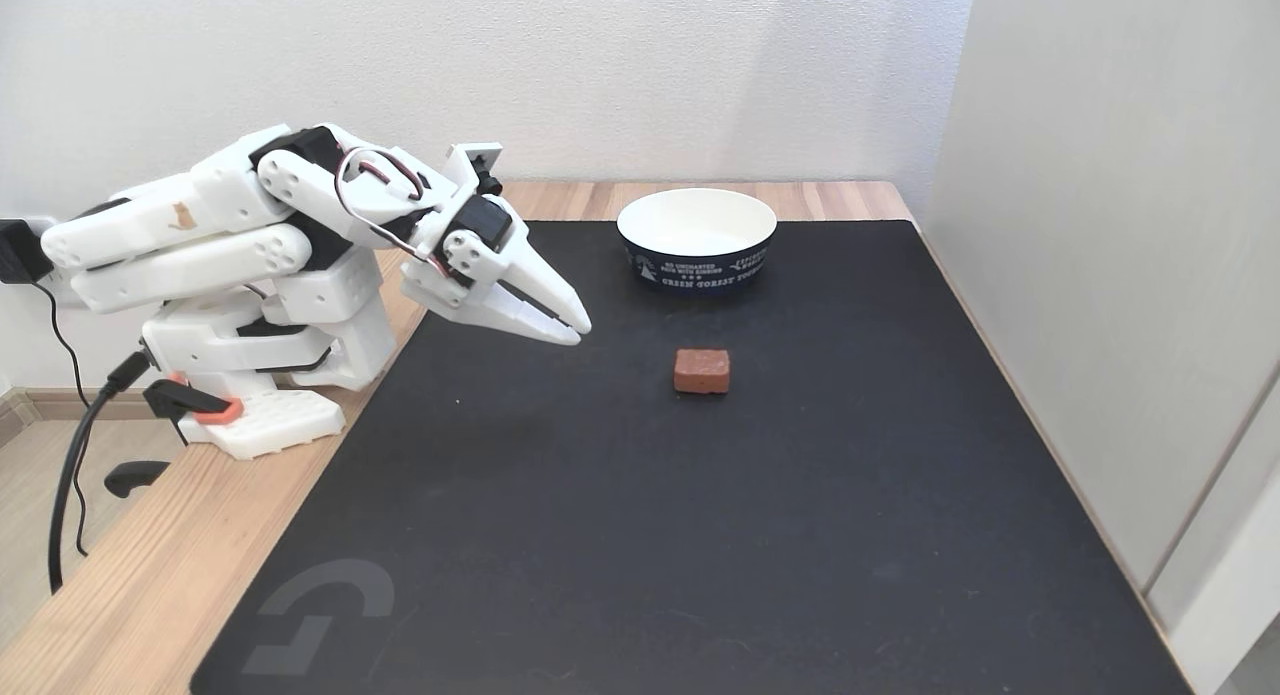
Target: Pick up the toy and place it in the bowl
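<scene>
**Ana:** Fixed view first: where does the toy sit?

**Ben:** Flat on the black mat that covers most of the desk, roughly at the mat's middle and somewhat nearer its far edge than its near one. Nothing touches it. The bowl stands upright behind it, at the mat's far edge, near the toy but apart from it, white inside and empty as far as I can see.

**Ana:** Why that layout, do you think?

**Ben:** My guess is that it keeps the job simple: the toy lies in the open with room on both sides for the fingers, and the bowl is a short carry beyond it. The arm's base is clamped at the desk's left edge, off the mat, so both lie within its sweep.

**Ana:** And the pincer?

**Ben:** It hangs above the mat's left part, tips pointing down and right toward the toy, well short of it. The jaws look nearly closed, with only a thin dark slit between them. It holds nothing and touches nothing.

**Ana:** So the pickup hasn't begun?

**Ben:** I'd judge so; the jaws would need to open wider first.
</scene>
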You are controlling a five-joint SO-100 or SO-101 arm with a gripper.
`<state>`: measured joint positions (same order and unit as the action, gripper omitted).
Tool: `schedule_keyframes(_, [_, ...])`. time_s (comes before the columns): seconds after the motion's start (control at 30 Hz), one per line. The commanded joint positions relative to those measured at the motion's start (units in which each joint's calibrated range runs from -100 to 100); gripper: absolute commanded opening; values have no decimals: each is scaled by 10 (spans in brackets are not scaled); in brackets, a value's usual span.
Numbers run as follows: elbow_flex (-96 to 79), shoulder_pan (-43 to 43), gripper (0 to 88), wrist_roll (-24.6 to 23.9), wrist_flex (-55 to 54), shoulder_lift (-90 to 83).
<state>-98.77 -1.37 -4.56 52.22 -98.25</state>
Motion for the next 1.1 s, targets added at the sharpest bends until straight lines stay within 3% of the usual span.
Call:
schedule_keyframes(0.0, [-8, -5, 20, -1, 3, -9])
schedule_keyframes(1.07, [-8, -9, 20, -2, 4, -10])
